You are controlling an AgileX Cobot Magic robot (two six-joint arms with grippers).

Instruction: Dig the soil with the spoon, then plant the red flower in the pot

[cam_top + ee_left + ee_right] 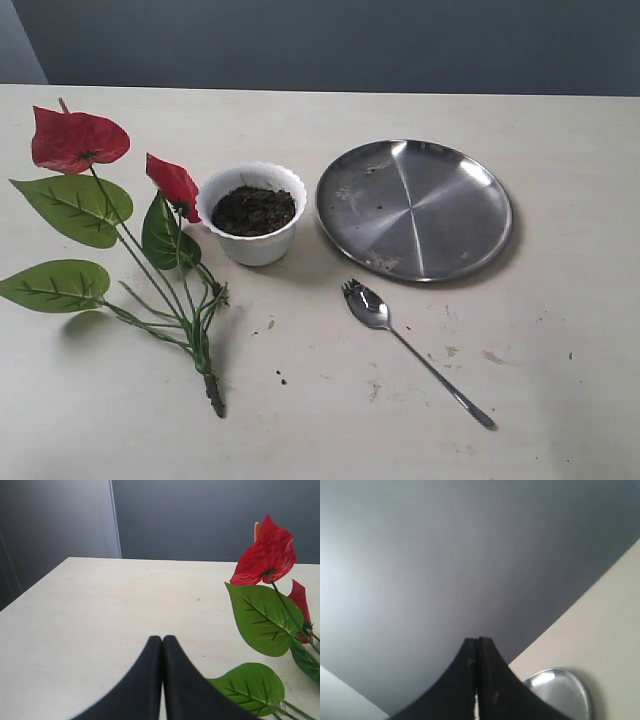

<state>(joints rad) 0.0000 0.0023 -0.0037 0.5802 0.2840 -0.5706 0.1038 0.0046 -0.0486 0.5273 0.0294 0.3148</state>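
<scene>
On the worktop (pixel 560 380), the pot (pixel 262 250) holding the soil (pixel 253 210) stands between the red flower (pixel 75 140), lying flat, and a steel plate (pixel 414 208), the spoon (pixel 375 310) lies near the plate, and the left end effector (pixel 161 639) and right end effector (pixel 478 640) are both pressed closed, holding nothing.

Dark soil (pixel 253 210) in upright white pot (pixel 256 250), red flower (pixel 165 240) flat alongside, spoon (pixel 370 310) nearby (notched tip potward)
</scene>
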